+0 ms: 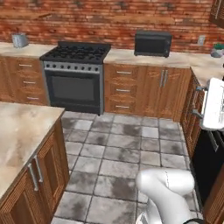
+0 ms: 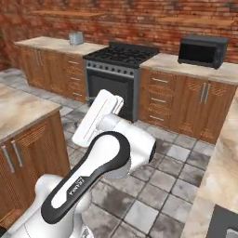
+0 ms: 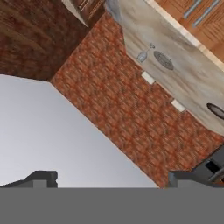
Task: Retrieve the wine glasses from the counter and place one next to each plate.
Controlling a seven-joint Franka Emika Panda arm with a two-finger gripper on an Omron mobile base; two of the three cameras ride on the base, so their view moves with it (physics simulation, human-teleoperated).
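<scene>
In the hand view, rolled sideways, a beige marbled counter runs along a brick wall. One clear wine glass stands on it, far from my hand. Right beside it lies a dark-rimmed plate. A second plate is cut by the right edge of that view. My gripper is open, its two dark fingertips wide apart with nothing between them. The white arm reaches to the right in the left base view.
A black stove, a black microwave and a toaster stand along the back counter. An island counter lies at the left. Tiled floor opens between them. Right-hand cabinets are close to the arm.
</scene>
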